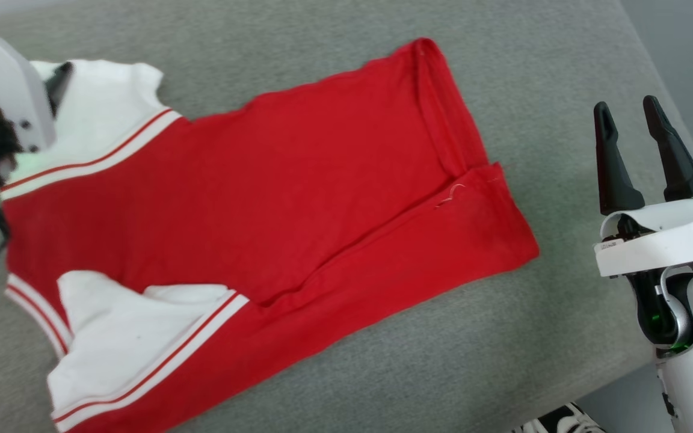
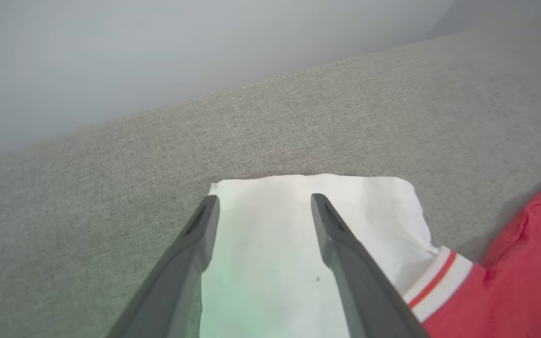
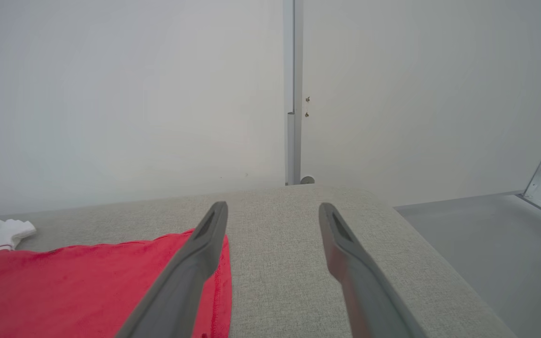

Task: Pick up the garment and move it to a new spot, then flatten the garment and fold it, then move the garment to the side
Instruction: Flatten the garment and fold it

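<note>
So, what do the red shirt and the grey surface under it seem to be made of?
The garment looks like a soft matte knit, perhaps cotton or polyester: it creases and has stitched hems. The surface looks like grey woven upholstery cloth, matte, with a flecked weave and a sewn edge seam.

I'm looking down on a grey fabric-covered cushion point(image 1: 334, 42) with a woven top and a stitched seam along one edge. The one thing lying on it is a red shirt point(image 1: 274, 198). It is spread flat and slantwise, white striped sleeves toward my left, hem toward my right, a long flap folded over its near side.
</note>
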`<state>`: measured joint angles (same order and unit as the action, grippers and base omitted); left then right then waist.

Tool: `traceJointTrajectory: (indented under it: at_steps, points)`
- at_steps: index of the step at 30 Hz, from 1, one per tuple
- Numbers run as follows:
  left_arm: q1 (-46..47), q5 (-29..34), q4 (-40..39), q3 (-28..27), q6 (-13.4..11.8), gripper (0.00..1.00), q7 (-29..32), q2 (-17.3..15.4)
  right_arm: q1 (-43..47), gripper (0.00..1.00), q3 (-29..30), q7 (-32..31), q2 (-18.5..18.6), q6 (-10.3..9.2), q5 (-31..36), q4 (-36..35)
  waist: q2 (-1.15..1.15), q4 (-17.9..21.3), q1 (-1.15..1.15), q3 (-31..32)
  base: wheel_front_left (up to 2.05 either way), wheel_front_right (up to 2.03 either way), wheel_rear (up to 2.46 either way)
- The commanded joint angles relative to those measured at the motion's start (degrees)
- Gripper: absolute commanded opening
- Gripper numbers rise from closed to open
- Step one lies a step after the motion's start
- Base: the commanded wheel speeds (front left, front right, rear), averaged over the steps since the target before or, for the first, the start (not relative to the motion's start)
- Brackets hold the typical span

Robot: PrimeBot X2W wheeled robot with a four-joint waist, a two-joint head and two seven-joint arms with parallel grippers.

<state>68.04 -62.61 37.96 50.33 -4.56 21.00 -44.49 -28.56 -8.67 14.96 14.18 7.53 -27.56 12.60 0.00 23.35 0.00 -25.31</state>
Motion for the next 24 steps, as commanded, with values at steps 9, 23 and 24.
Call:
traceJointTrajectory:
  at_steps: [9,23,24]
  points:
    - [5.73,-0.72,7.72,4.19,-2.69,1.0,21.19,-0.79,0.56,1.0,-1.58,0.27,-0.68,-0.09,0.09,-0.61,0.0,2.87,0.0,-2.01,0.0,0.0,0.0]
    - [8.17,-1.04,5.85,5.5,-1.29,0.0,24.84,3.85,-9.53,1.0,-12.33,-3.93,5.27,-0.09,-2.4,5.24,0.0,-0.71,0.0,-3.64,0.0,0.0,0.0]
    - [8.25,-1.3,5.59,5.38,-1.12,0.0,24.43,4.64,-11.65,1.0,-13.7,-5.63,6.05,-0.09,-3.03,6.31,0.0,-1.35,0.0,-3.77,0.0,0.0,0.0]
